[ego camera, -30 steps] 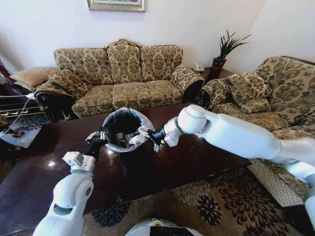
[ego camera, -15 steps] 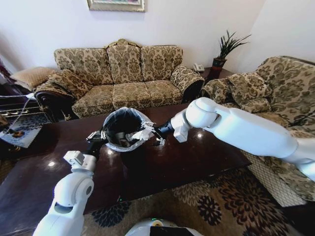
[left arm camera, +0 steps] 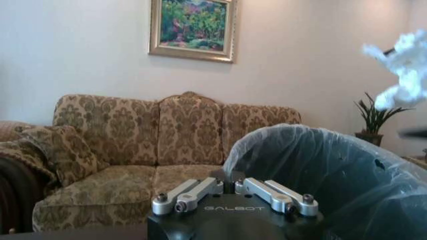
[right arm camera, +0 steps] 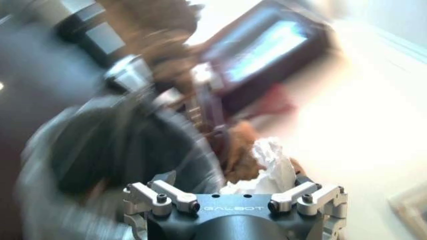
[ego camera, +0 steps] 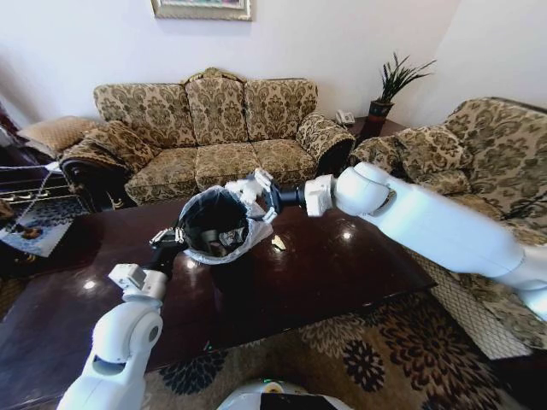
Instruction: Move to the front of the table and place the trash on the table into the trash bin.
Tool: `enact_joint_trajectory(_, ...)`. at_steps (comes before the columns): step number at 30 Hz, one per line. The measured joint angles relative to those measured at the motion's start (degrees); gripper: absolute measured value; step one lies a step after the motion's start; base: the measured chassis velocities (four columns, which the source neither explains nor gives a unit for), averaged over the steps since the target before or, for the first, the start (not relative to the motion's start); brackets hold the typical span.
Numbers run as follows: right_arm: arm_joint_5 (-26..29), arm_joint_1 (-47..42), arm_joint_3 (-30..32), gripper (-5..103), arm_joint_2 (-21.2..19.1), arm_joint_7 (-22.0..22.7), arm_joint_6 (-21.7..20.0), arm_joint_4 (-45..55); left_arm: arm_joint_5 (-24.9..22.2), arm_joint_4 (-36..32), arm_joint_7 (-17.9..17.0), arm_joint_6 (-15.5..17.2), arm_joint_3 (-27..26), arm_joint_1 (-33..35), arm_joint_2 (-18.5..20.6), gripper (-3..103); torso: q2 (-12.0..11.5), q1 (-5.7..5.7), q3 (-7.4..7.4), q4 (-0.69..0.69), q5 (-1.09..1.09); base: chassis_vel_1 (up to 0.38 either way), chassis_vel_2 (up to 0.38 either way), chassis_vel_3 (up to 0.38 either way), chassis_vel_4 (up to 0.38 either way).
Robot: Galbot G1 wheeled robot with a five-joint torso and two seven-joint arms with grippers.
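a: where was the right gripper (ego camera: 256, 190)?
b: over the far rim of the trash bin (ego camera: 214, 224), its fingers open beside a crumpled white tissue (ego camera: 245, 190).
a: and the bin?
b: raised above the table (ego camera: 342, 273), with scraps inside. the left gripper (ego camera: 171, 239) was clamped on the bagged rim at its near left side.
a: anything on the table?
b: one small pale scrap (ego camera: 278, 243) lay just beside the bin.

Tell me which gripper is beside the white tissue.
The right gripper, raised at the trash bin's far rim, is open beside the crumpled tissue. The left gripper holds the bin's near rim instead.
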Motion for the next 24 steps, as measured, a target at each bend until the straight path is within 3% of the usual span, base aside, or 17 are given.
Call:
enact_joint_trajectory(2, 8.5, -3.5, 2.2, 100, 0.6, 10.1, -3.0, 1.8, 0.0, -0.2, 0.0, 0.0, -0.1, 0.3, 0.1, 3, 0.0, 0.00, 0.00, 0.01, 0.00, 0.000, 0.000, 0.000, 0.000)
enact_joint_trajectory(3, 8.5, -3.5, 2.2, 100, 0.6, 10.1, -3.0, 1.8, 0.0, -0.2, 0.0, 0.0, -0.1, 0.3, 0.1, 3, 0.0, 0.00, 0.00, 0.01, 0.00, 0.000, 0.000, 0.000, 0.000)
enact_joint_trajectory(6, 17.3, -9.6, 7.5, 100, 0.4, 20.9, -5.9, 2.9, 0.0, -0.4, -0.2, 0.1, -0.2, 0.6, 0.3, 3, 0.0, 0.00, 0.00, 0.01, 0.00, 0.000, 0.000, 0.000, 0.000)
enact_joint_trajectory(7, 17.3, -9.6, 7.5, 100, 0.4, 20.9, -5.9, 2.9, 0.0, -0.4, -0.2, 0.1, -0.2, 0.6, 0.3, 3, 0.0, 0.00, 0.00, 0.01, 0.00, 0.000, 0.000, 0.000, 0.000)
enact_joint_trajectory(11, 23.3, -16.8, 11.8, 100, -3.3, 29.7, -5.1, 1.8, -0.2, -0.5, -0.3, 0.2, -0.4, 0.8, 0.7, 3, 0.0, 0.00, 0.00, -0.03, 0.02, 0.000, 0.000, 0.000, 0.000)
enact_joint_trajectory(18, 26.1, -26.1, 17.3, 100, -5.5, 32.3, -4.1, -2.3, -0.4, -0.5, -0.4, 0.2, -0.4, 0.8, 0.8, 3, 0.0, 0.00, -0.01, 0.00, 0.00, 0.000, 0.000, 0.000, 0.000)
enact_joint_trajectory(21, 26.4, -33.2, 21.2, 100, -3.8, 31.4, -3.8, -6.7, -0.4, -0.6, -0.4, 0.2, -0.3, 0.8, 0.8, 3, 0.0, -0.01, -0.01, -0.02, 0.00, 0.000, 0.000, 0.000, 0.000)
enact_joint_trajectory(24, 24.4, -41.7, 24.2, 100, 2.9, 26.8, -0.3, -16.3, -0.4, -0.6, -0.4, 0.2, -0.1, 0.8, 0.9, 3, 0.0, 0.00, 0.00, -0.03, 0.00, 0.000, 0.000, 0.000, 0.000)
